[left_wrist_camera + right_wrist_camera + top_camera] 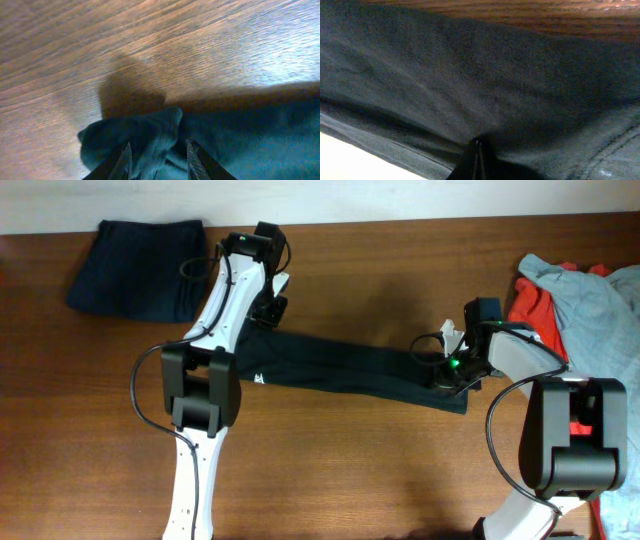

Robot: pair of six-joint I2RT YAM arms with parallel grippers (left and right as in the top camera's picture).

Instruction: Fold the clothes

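Currently the black T-shirt (340,370) stretches along the table (350,470); left gripper (158,147) half-closed around its bunched end; right gripper (478,150) pinched tight on the other; navy garment (135,265) and red-and-grey heap (580,290) lie aside.

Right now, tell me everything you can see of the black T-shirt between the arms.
The black T-shirt is soft knit cloth, lying on the wooden table as a long, narrow band drawn out slantwise between the arms. A small white mark shows near its left end. That end is bunched up between the fingers of the left gripper. The right gripper is pinched shut on the other end, near a stitched hem.
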